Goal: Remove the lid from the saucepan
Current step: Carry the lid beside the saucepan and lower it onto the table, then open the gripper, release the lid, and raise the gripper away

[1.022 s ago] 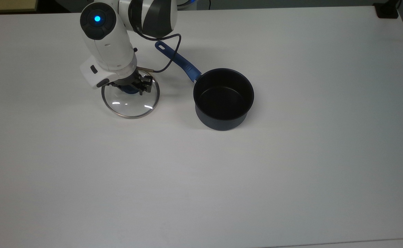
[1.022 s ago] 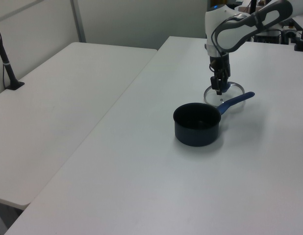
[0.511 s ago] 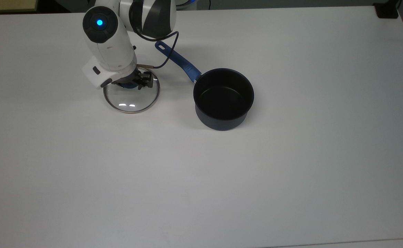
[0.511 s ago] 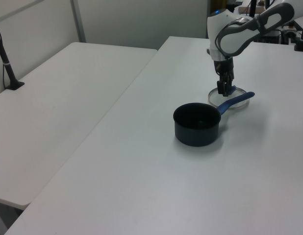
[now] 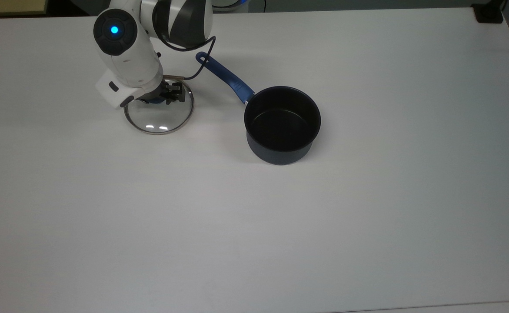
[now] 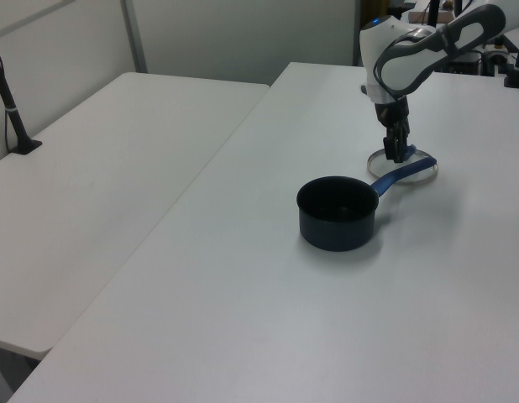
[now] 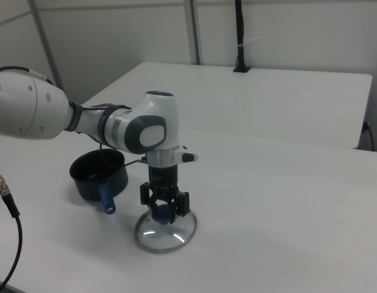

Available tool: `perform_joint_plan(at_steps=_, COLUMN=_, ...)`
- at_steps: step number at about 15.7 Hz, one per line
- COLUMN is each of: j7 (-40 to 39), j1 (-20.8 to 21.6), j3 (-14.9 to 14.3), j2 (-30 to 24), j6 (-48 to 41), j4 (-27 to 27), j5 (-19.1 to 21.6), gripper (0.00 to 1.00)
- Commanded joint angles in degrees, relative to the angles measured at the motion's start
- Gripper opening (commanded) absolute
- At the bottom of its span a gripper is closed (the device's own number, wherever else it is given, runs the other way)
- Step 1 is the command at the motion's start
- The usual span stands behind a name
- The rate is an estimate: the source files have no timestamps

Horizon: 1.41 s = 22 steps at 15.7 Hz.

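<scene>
**Lid set off to the side, pan open**

Shifted since the earlier frames: the round clear glass lid with thin metal rim and blue knob (image 5: 158, 114) and the gripper (image 5: 161, 98) over it had travelled toward the top view's upper left, farther from the pot, and the lid had come down to lie flat or very nearly flat on the white surface (image 5: 324, 226).

Item, lid: lay apart from the small deep navy-black saucepan (image 5: 282, 125), at the top view's left of it, near the slotted end of the long blue handle (image 5: 224, 77).

Item, saucepan: stood upright and uncovered, its black inside bare. Judged from this, the removal itself was done; what remained was the release and withdrawal.

Item, gripper: pointed straight down over the lid's centre, the jaws about half open around the blue knob (image 7: 163, 211).

Views compared: the right view showed the jaws flanking the knob and the whole glass disc beneath, where the top view had the arm's white wrist covering much of both. The left view (image 6: 398, 154) showed the lid's rim lying behind the pan handle, low against the surface. The top and right views both gave the plain gap between lid and pan. Whether the rim fully touched the surface could not be told.
</scene>
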Motion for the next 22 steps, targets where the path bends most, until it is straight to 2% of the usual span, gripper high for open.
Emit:
perform_joint_plan(at_steps=1, j7=-3.04, j1=0.38, j3=-1.07, j2=-3.41, j6=-2.48, j4=-2.04, j5=-0.9, gripper=0.67)
perform_joint_plan(at_steps=3, j7=-3.04, j1=0.46, j3=-1.07, j2=-4.38, j6=-2.31, j4=-1.6, j5=-0.9, gripper=0.84)
perform_joint_plan(at_steps=4, j7=-2.87, j1=0.55, j3=-1.07, j2=-4.73, j6=-2.22, j4=-1.51, j5=-0.9, gripper=0.96)
perform_joint_plan(at_steps=5, j7=-2.6, j1=0.73, j3=-1.07, j2=-5.0, j6=-2.22, j4=-1.42, j5=-0.99, gripper=1.0)
perform_joint_plan(at_steps=8, j7=-2.43, j1=0.9, j3=-1.07, j2=-7.98, j6=-1.69, j4=-1.16, j5=-0.9, gripper=1.0)
perform_joint_plan(at_steps=11, j7=0.98, j1=1.34, j3=0.59, j2=-11.31, j6=-2.12, j4=1.21, j5=-0.81, gripper=1.0)
perform_joint_plan(at_steps=14, j7=8.55, j1=1.08, j3=5.51, j2=-16.23, j6=-4.75, j4=1.74, j5=-0.81, gripper=1.0)
perform_joint_plan(at_steps=16, j7=9.79, j1=0.73, j3=8.58, j2=-17.13, j6=-6.43, j4=2.7, j5=-0.81, gripper=1.0)
perform_joint_plan(at_steps=18, j7=14.25, j1=0.29, j3=11.92, j2=-17.3, j6=-6.7, j4=3.67, j5=-0.81, gripper=1.0)
perform_joint_plan(at_steps=22, j7=15.86, j1=-0.41, j3=15.45, j2=-18.44, j6=-14.32, j4=7.8, j5=-0.72, gripper=1.0)
